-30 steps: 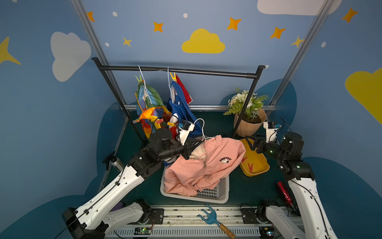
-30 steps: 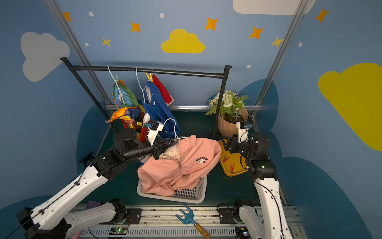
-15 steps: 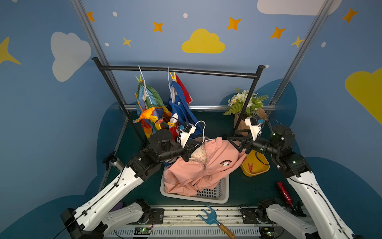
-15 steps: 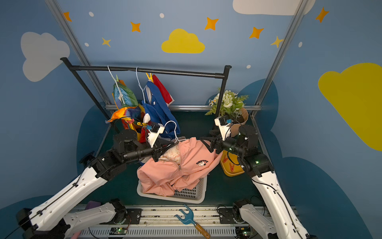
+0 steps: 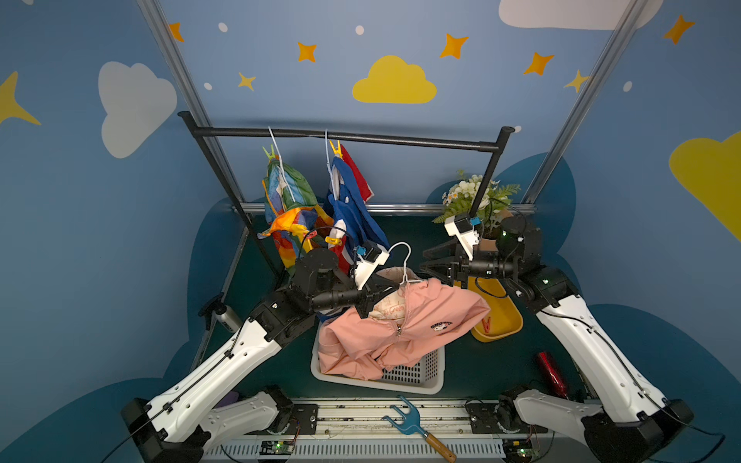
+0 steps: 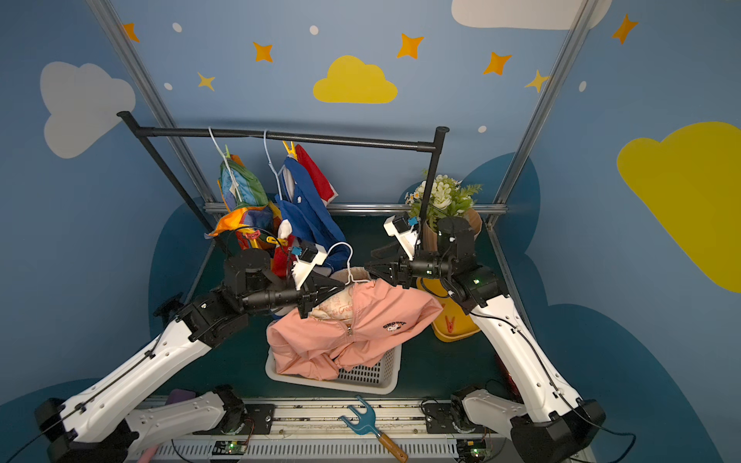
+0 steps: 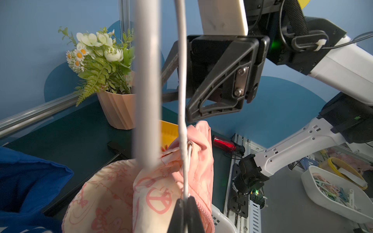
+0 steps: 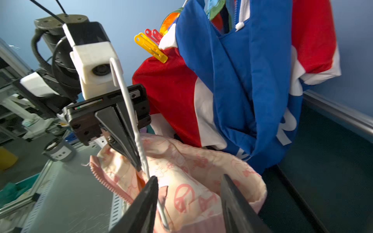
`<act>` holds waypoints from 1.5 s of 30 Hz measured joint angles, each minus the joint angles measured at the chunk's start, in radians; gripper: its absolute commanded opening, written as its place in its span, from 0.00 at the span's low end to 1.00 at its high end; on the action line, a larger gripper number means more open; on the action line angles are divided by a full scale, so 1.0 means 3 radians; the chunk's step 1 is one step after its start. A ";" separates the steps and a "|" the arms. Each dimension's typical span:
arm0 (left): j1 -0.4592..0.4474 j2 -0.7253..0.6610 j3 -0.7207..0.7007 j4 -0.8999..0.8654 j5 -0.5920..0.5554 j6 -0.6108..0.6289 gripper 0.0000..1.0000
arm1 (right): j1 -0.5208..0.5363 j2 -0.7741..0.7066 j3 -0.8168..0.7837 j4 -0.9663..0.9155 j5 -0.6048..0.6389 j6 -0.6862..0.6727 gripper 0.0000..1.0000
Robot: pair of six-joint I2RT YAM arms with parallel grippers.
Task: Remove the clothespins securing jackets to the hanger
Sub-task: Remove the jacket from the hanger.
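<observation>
The pink jacket (image 5: 405, 328) hangs from a white hanger (image 5: 405, 256) over the basket. My left gripper (image 7: 184, 201) is shut on the hanger's wire at the collar. My right gripper (image 8: 188, 181) is open, its jaws empty beside the jacket's collar, one finger (image 8: 145, 199) right by the wire. On the rail (image 5: 345, 136) hang the rainbow jacket (image 5: 288, 196) and the blue/white/red jacket (image 5: 353, 208). A green clothespin (image 5: 269, 152) and a yellow clothespin (image 5: 336, 149) sit at their tops. Lower down are another yellow clothespin (image 8: 150, 48) and a red clothespin (image 8: 152, 34).
A white basket (image 5: 417, 375) stands under the pink jacket. Right of it is a yellow tray (image 5: 501, 316) holding a red clothespin (image 5: 486, 322). A flower pot (image 5: 481, 200) stands at the back right, a red bottle (image 5: 553, 373) by the right arm, a blue fork tool (image 5: 409, 419) in front.
My right arm has swung from over the yellow tray to the pink jacket's collar, and its jaws have narrowed. The left gripper has kept its hold on the hanger.
</observation>
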 measured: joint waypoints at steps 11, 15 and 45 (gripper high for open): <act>-0.0005 0.0209 0.0117 0.0010 0.0111 0.0060 0.04 | 0.0151 0.0061 0.0001 -0.0134 -0.0305 -0.0089 0.50; -0.0011 0.0216 0.0148 0.0013 0.0116 0.0075 0.04 | 0.0163 0.0104 0.0001 -0.0198 -0.0329 -0.0120 0.46; -0.0100 0.0280 0.0244 0.0037 -0.0231 0.0148 0.64 | 0.0146 -0.0015 -0.0106 -0.0402 -0.0130 -0.0201 0.00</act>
